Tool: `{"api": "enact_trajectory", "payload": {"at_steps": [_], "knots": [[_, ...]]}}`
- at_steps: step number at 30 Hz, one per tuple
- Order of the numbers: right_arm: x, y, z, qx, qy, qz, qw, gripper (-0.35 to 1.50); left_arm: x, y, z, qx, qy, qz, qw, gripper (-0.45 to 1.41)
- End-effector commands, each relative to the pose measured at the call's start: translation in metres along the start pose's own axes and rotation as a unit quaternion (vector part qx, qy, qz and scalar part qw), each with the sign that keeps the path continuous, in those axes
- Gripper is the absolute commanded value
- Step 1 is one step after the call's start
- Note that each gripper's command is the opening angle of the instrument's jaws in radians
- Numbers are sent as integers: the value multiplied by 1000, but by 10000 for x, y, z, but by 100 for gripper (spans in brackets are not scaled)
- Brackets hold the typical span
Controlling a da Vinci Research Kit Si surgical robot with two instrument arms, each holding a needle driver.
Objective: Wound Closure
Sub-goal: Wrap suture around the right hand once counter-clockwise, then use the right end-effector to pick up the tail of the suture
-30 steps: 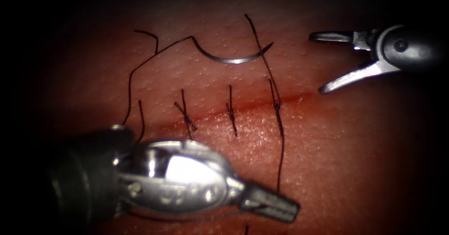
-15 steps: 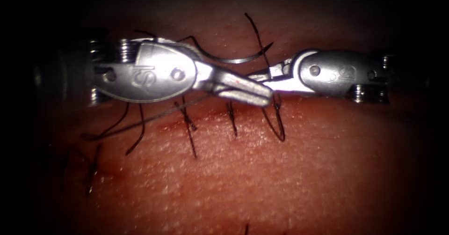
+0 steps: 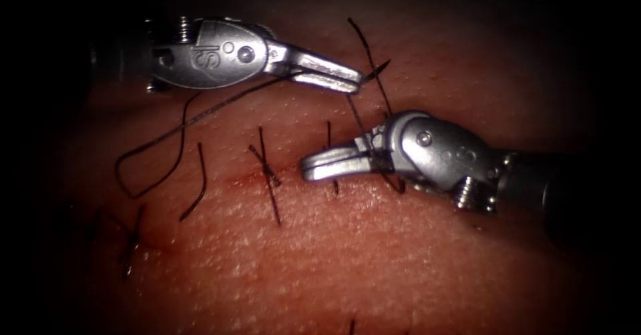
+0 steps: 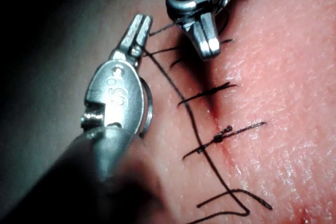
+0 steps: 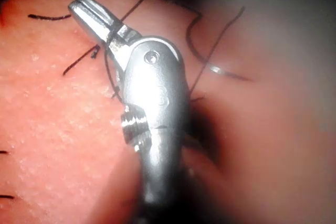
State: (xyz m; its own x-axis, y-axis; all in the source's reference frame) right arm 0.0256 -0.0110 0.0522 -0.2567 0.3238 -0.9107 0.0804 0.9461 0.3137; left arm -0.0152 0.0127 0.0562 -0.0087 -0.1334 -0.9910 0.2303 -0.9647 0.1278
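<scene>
— Holding what? The left end effector (image 3: 344, 80), upper middle, is clenched on the thread, above the cut (image 3: 247, 178).
— Stiff, slippery steel; grip mid-curve. The right end effector (image 3: 314, 168) looks clenched, empty, over the tissue (image 3: 400, 261).

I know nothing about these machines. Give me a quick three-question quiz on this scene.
1. True or false: the needle is stuck in the tissue.
2. Which one grips the thread? A) left pincer B) right pincer
3. Fill in: the right pincer, shut and apparently empty, lies over the ___.
Key: 1 false, it is out of the tissue; 2 A; 3 cut.
</scene>
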Motion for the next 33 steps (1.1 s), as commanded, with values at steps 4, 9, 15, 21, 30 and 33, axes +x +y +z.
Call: {"api": "enact_trajectory", "payload": {"at_steps": [4,9,15,21,30,33], "knots": [[-6,1,-2,-47,49,44,997,-35,-26,1,1,6,-1,0,1000,-45],[-5,4,-21,-105,59,93,988,-35,-50,12,2,15,-3,-1,1000,-45],[-4,-3,-41,-239,38,203,949,-35,-69,35,13,24,1,-2,1000,-45],[1,-9,-53,-387,10,246,889,-35,-83,61,36,24,-9,-4,1000,-45],[4,3,-41,-509,-78,208,831,56,-79,65,59,27,-10,0,1000,-45],[6,8,-36,-532,-107,176,822,84,-77,61,62,29,-10,-2,1000,-45]]}}
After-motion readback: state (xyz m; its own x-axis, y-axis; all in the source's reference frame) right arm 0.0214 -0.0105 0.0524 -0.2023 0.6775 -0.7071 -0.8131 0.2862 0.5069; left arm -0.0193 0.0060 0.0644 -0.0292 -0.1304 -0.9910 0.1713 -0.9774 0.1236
